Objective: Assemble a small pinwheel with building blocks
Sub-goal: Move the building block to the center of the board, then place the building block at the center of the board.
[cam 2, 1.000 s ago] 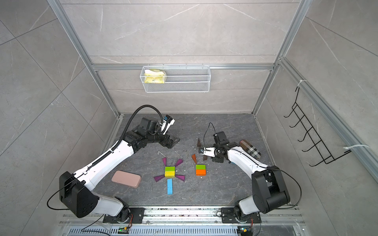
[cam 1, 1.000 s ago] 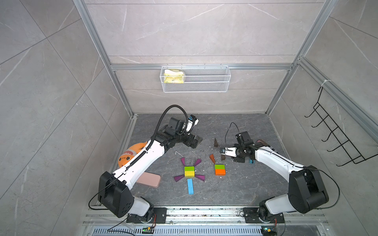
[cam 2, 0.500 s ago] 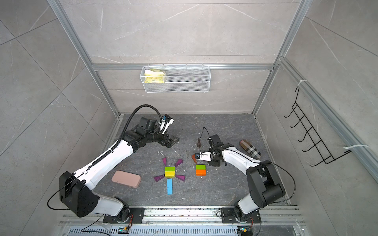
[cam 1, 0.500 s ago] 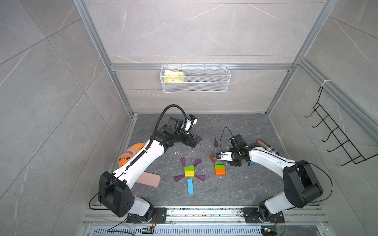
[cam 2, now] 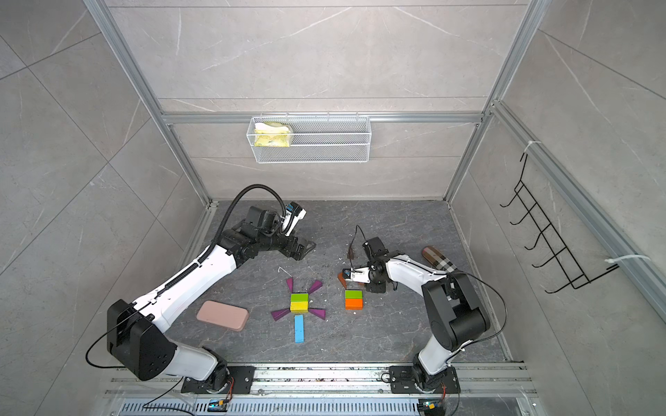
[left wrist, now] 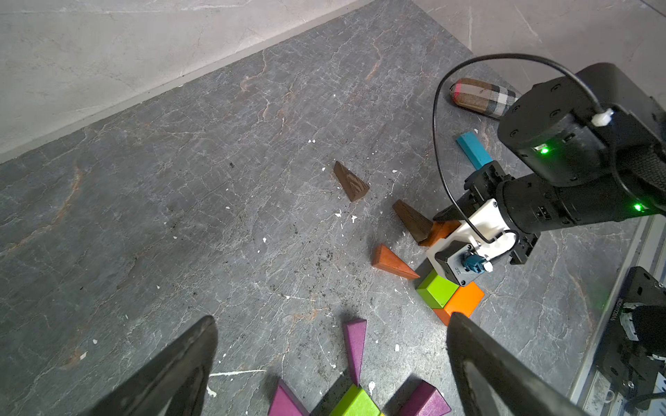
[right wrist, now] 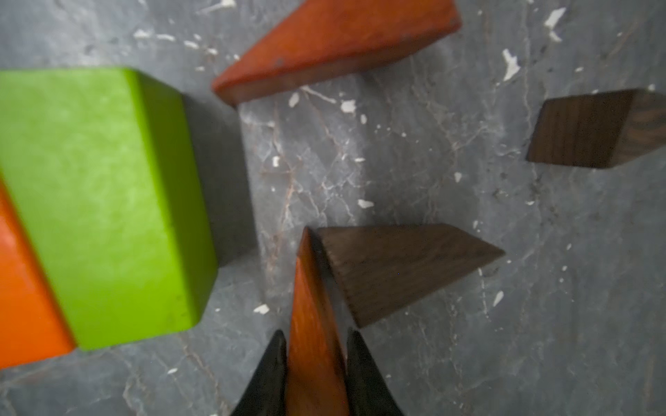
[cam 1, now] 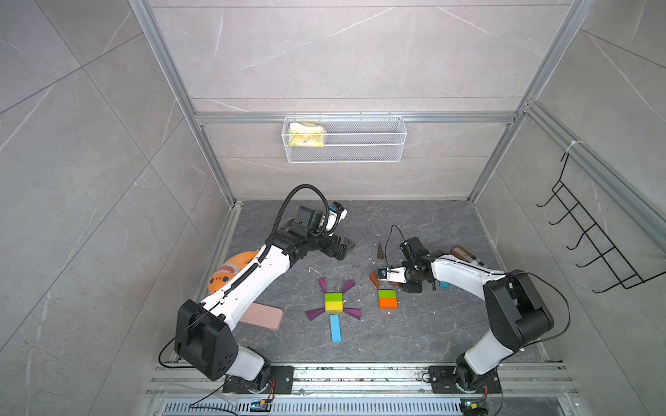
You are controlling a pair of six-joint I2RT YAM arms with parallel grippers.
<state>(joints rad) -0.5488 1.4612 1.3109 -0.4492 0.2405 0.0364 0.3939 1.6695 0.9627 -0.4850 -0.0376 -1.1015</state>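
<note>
At mid-floor lies a pinwheel shape: a green and yellow brick pair [cam 1: 333, 302], several purple wedges [cam 1: 322, 284] around it and a blue bar [cam 1: 335, 327] below. To its right stands a green and orange brick pair [cam 1: 387, 299]. My right gripper [right wrist: 315, 333] is shut on an orange wedge [right wrist: 313, 306], held low beside a brown wedge [right wrist: 396, 266] and close to the green brick [right wrist: 104, 201]. Another orange wedge [right wrist: 335, 47] and a second brown wedge [right wrist: 591, 129] lie nearby. My left gripper [left wrist: 331, 318] hangs open and empty behind the pinwheel.
A second blue bar [left wrist: 472, 149] lies partly under the right arm. A plaid pouch [cam 1: 466, 254] sits at the right, an orange plush fish [cam 1: 230, 270] and a pink case [cam 1: 261, 317] at the left. A wire basket [cam 1: 344, 144] and a hook rack [cam 1: 591, 245] hang on the walls.
My right gripper has moved down with the orange wedge, ending next to the green and orange bricks. The left arm has barely moved.
</note>
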